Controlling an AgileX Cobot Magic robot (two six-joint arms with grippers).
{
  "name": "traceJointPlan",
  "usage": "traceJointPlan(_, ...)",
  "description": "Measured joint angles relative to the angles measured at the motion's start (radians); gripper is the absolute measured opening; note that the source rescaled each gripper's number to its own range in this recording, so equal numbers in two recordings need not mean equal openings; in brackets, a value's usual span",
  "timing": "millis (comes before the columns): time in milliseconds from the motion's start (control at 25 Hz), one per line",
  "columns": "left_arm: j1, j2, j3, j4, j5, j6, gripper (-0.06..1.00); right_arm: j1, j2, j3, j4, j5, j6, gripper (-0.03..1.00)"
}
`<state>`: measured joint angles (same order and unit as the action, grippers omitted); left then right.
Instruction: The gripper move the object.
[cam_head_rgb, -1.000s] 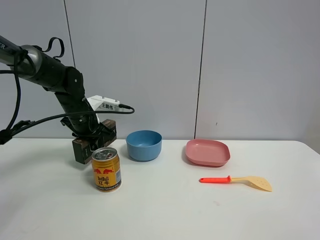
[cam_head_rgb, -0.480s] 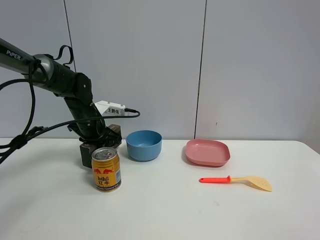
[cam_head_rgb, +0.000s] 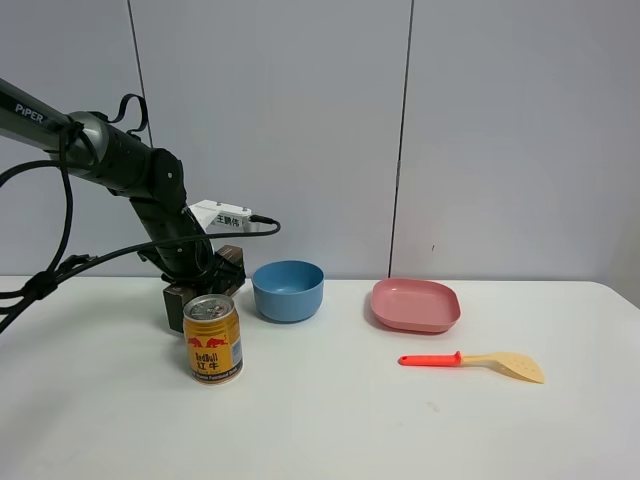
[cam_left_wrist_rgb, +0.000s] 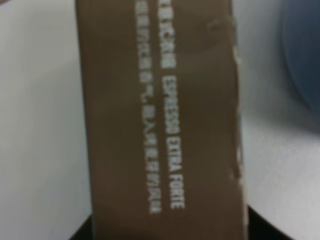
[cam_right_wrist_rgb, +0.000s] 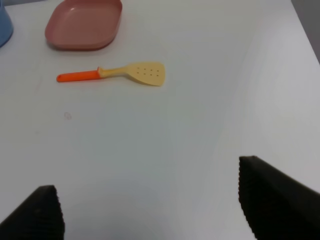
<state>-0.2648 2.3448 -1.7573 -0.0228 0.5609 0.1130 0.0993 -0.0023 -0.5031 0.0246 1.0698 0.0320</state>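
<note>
Brown box (cam_left_wrist_rgb: 160, 120), long axis slanting toward wall (cam_head_rgb: 300, 120), seemingly clamped by left end effector (cam_head_rgb: 200, 277)

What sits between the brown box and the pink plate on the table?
The blue bowl stands between the box and the plate; the exterior high view shows it.

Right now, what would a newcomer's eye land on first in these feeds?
The black left gripper clamped on the long brown box, just behind the gold Red Bull can on the left of the table. Then the colours: a blue bowl beside the box, a pink plate further right, and a red-handled spatula in front of the plate.
</note>
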Motion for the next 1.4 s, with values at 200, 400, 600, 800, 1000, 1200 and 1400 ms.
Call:
traceJointPlan(200, 0.0, 0.0, 0.0, 0.0, 0.0, 0.0, 0.05, 0.0, 0.0, 0.0, 0.0, 0.0, 0.0, 1.0)
traceJointPlan(400, 0.0, 0.0, 0.0, 0.001, -0.002, -0.034, 0.79, 0.0, 0.0, 0.0, 0.0, 0.0, 0.0, 1.0)
traceJointPlan(600, 0.0, 0.0, 0.0, 0.001, -0.03, -0.053, 0.98, 0.0, 0.0, 0.0, 0.0, 0.0, 0.0, 1.0)
traceJointPlan(800, -0.002, -0.031, 0.0, 0.001, -0.027, -0.053, 0.99, 0.0, 0.0, 0.0, 0.0, 0.0, 0.0, 1.0)
traceJointPlan(1000, -0.018, -0.171, 0.0, -0.029, 0.007, -0.055, 0.99, 0.0, 0.0, 0.0, 0.0, 0.0, 0.0, 1.0)
traceJointPlan(1200, -0.048, -0.368, 0.0, -0.035, 0.108, -0.055, 0.99, 0.0, 0.0, 0.0, 0.0, 0.0, 0.0, 1.0)
traceJointPlan(1400, -0.058, -0.553, 0.0, -0.029, 0.218, -0.048, 0.99, 0.0, 0.0, 0.0, 0.0, 0.0, 0.0, 1.0)
